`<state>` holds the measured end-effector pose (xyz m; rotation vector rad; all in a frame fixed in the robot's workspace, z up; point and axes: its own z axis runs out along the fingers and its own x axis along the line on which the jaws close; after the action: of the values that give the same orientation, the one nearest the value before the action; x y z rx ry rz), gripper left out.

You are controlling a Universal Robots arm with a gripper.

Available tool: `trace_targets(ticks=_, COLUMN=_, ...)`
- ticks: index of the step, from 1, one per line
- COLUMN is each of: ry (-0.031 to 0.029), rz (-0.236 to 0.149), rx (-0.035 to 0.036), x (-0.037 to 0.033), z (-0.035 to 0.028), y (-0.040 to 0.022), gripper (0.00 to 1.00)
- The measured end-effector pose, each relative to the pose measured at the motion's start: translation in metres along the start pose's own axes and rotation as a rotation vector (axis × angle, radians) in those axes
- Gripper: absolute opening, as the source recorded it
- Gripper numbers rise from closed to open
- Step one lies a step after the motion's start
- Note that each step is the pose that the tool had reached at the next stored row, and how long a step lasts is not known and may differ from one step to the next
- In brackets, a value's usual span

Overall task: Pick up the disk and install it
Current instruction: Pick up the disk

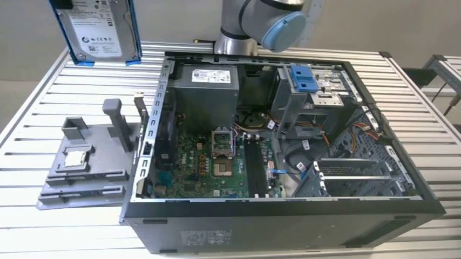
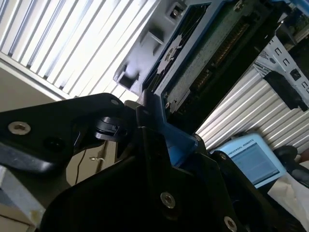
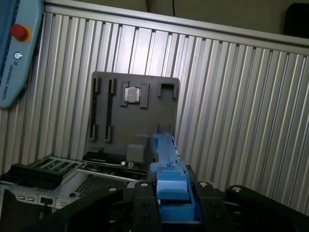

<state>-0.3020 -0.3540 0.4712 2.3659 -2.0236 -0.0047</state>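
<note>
Blue-railed, the disk (image 1: 97,27) hangs outside the computer case (image 1: 288,226), gripper (image 3: 173,195) clamped on its edge; a square, firm hold seems wise.

In the exterior view, the computer case (image 1: 288,208) sits mid-table (image 1: 43,97). The fixture tray (image 1: 79,189) lies at its nine o'clock, bearing the processor chip (image 1: 75,157). At eleven o'clock the disk (image 1: 97,29) stands upright, behind the tray.

Flat silver-grey disk (image 1: 95,28) with a white label and thin blue rails down its sides, standing upright, label facing out, up in the air over the far corner of the slatted table (image 1: 65,89), outside the open computer case (image 1: 288,221), on the exterior view's left of it
</note>
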Motion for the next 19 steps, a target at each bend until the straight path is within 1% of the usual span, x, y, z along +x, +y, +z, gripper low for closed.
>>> trace_targets(ticks=3, ry=-0.0016, rz=-0.006, rx=0.0004, x=0.0023, z=-0.0002, y=-0.0105, gripper=0.00)
trace_targets(ticks=7, ry=-0.0028, rz=-0.010, rx=0.0006, x=0.0062, z=-0.0004, y=-0.0219, gripper=0.00)
trace_targets(ticks=13, ry=-0.0040, rz=-0.011, rx=0.0008, x=0.0152, z=-0.0007, y=-0.0381, gripper=0.00)
trace_targets(ticks=14, ry=-0.0045, rz=-0.011, rx=0.0009, x=0.0167, z=-0.0007, y=-0.0406, gripper=0.00)
trace_targets(ticks=19, ry=-0.0086, rz=-0.011, rx=0.0021, x=0.0254, z=-0.0008, y=-0.0483, gripper=0.00)
